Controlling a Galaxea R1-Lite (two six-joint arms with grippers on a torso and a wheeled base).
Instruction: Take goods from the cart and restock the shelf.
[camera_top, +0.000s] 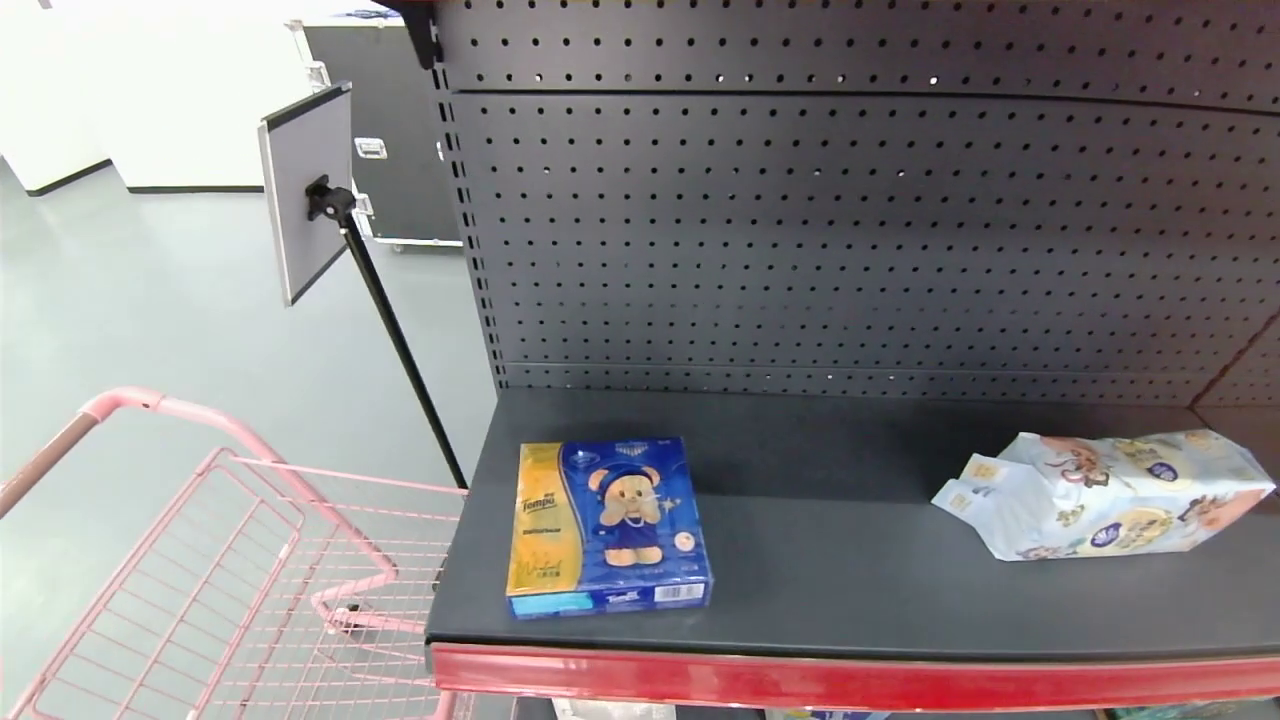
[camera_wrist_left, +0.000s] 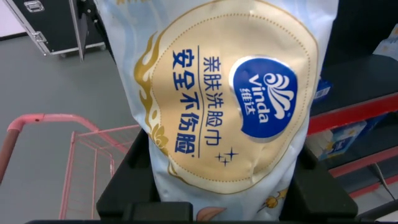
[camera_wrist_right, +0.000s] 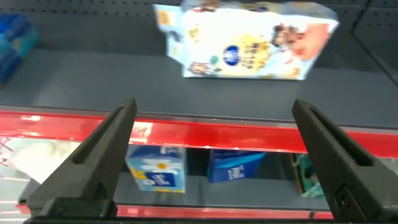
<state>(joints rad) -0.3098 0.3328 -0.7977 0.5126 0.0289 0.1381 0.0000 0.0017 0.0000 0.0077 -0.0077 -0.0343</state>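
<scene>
Dark shelf deck (camera_top: 850, 560), red front lip (camera_top: 800, 680), pegboard back (camera_top: 800, 230). Right gripper (camera_wrist_right: 212, 109) is released: fingers (camera_wrist_right: 93, 162) spread wide with nothing between them. It sits just short of the red lip, facing the deck. Straight ahead of it, past the lip and farther back on the deck, a pale printed pack (camera_wrist_right: 245, 40) lies flat. Off to that gripper's left on the same deck is a blue-and-yellow box (camera_top: 608, 528) with a bear picture, lying flat and well apart from the pale pack. Below the deck, ahead of the right gripper, a lower tier holds blue boxed goods (camera_wrist_right: 155, 171).

Left gripper (camera_wrist_left: 221, 186) is clenched on a tissue pack (camera_wrist_left: 230, 106) with a pale wrap, gold oval and blue badge. Dark fingers (camera_wrist_left: 134, 168) press it from both sides, and the pack sticks out well past the fingertips. Beyond the left gripper and its load are a pink wire cart (camera_top: 135, 402), grey floor (camera_wrist_left: 56, 81) and a black case (camera_wrist_left: 56, 25). A sign panel on a thin stand (camera_top: 305, 190) stands between cart and shelf.
</scene>
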